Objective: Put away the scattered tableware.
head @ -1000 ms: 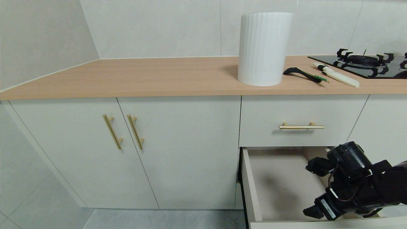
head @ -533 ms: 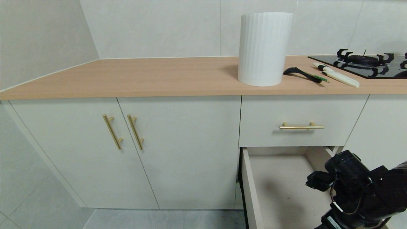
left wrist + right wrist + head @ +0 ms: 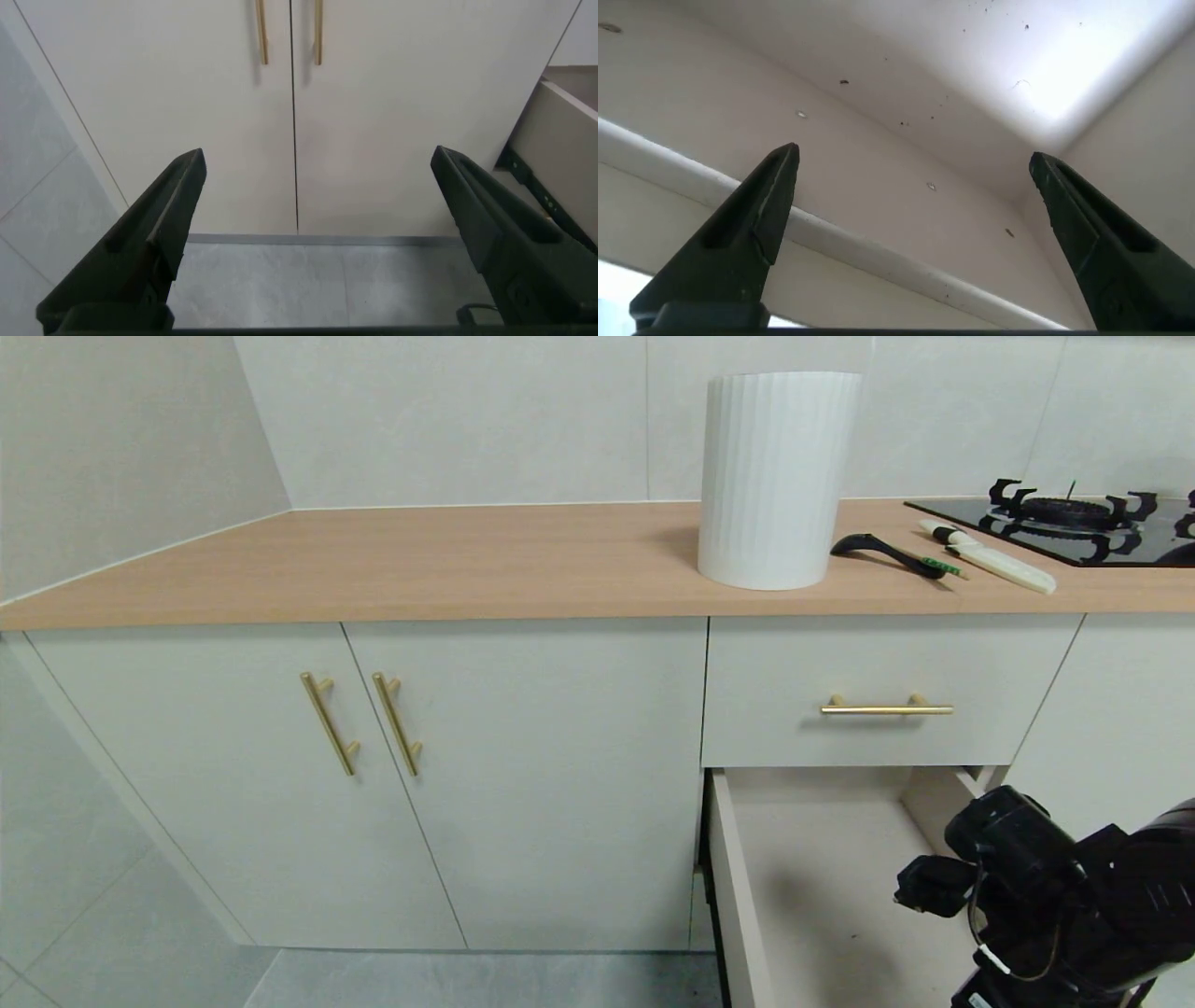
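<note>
Drawer (image 3: 822,896) open; right end effector (image 3: 913,159) spread above.

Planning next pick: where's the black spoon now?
Head view, right side: black spoon lies on the countertop between the white ribbed canister and the white knife.

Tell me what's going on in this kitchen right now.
A robot is putting scattered tableware away. Its right arm is at the pulled-out lower drawer, with its jaws open and holding nothing. The left arm, jaws open as well, faces the closed cabinet doors. A black spoon and a white knife lie on the counter beside a tall white container, not yet put away.
</note>
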